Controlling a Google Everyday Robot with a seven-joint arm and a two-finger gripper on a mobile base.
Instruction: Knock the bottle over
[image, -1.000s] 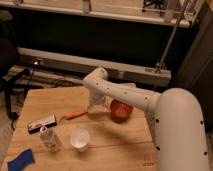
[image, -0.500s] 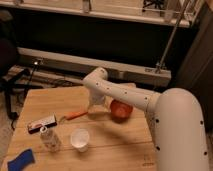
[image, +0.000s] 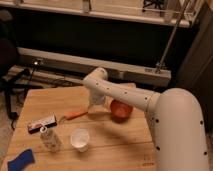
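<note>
The gripper (image: 96, 104) hangs low over the back middle of the worktop (image: 120, 145), under the bend of the white arm (image: 125, 95). It is open. Just at its right stands an orange bowl (image: 121, 109); what the bowl holds cannot be seen. Just at its front-left lies an orange stick-like thing (image: 75, 115), pointing toward the left.

The bottle (image: 50, 139) stands upright near the front-left part of the worktop, well apart from the gripper and not touched by it. It is clear with a white cap. Its label is pale, and no writing on it can be read. Beside it to the right, apart from it, stands a short white cup (image: 80, 139), open at the top; its inside looks white.

Behind the bottle lies a dark flat packet (image: 41, 123) with a white and red patch, and its letters are not readable. A blue thing (image: 20, 161) lies at the front-left corner, close to the edge. Between the cup and the thick white arm body (image: 180, 135) on the right, the wood is bare.
</note>
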